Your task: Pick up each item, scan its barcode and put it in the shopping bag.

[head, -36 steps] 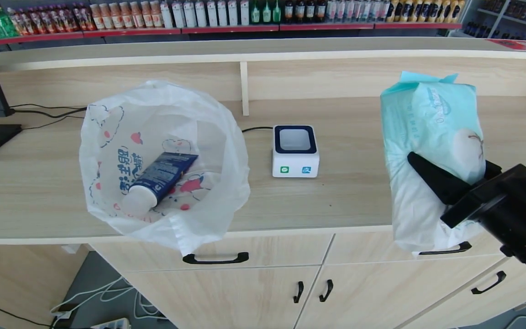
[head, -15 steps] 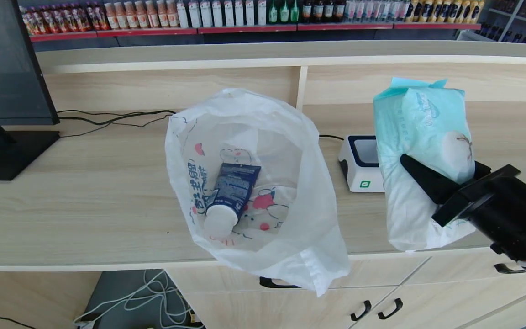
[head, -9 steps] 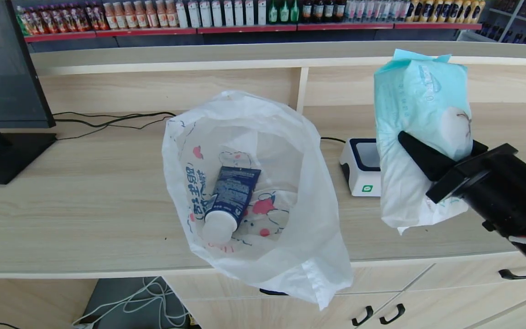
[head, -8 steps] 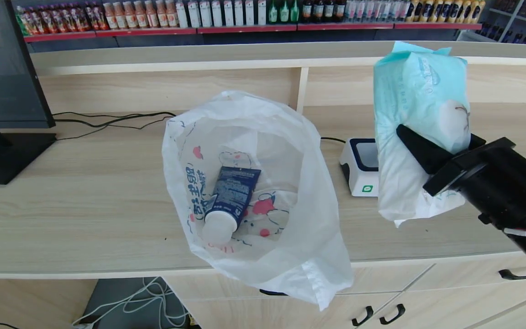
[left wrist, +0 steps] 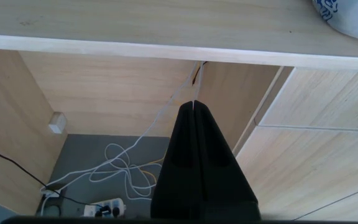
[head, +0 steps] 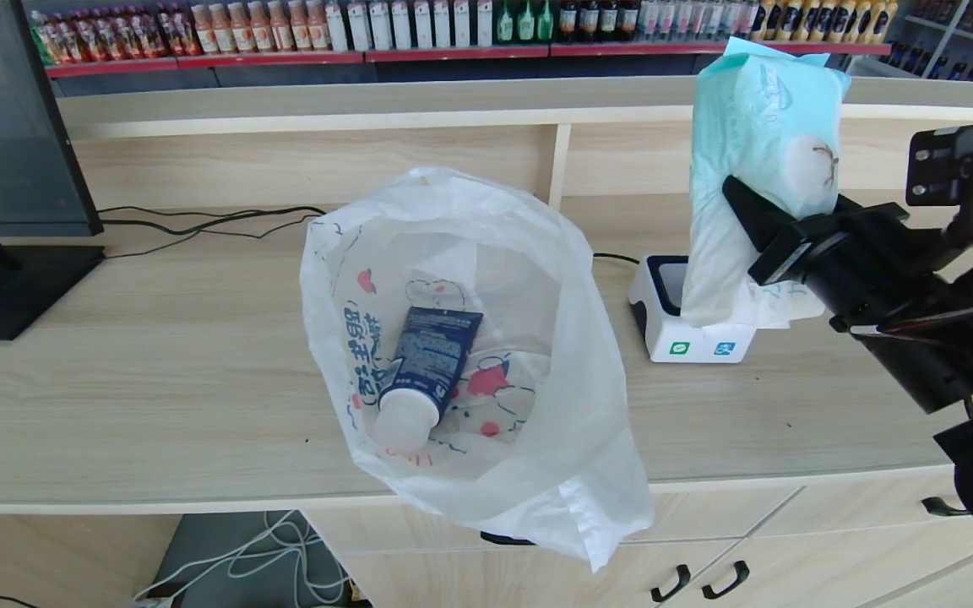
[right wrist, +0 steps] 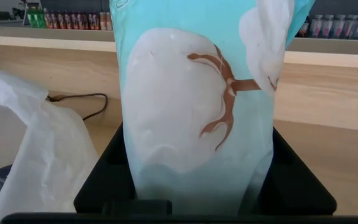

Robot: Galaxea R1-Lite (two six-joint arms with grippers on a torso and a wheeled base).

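— Up went the tissue pack [head: 757, 110], R gripper [head: 790, 207] clamped round its middle; scanner [head: 693, 342] just below its low end.
— And the shopping bag [head: 470, 219]?
— Left of that gripper, tube [head: 427, 355] inside. L gripper [left wrist: 194, 124] closed, empty.

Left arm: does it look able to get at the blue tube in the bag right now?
Probably yes. The left gripper hangs shut above counter height, so the counter doesn't lie between it and the blue tube in the shopping bag. From above, the bag's open mouth looks unobstructed.
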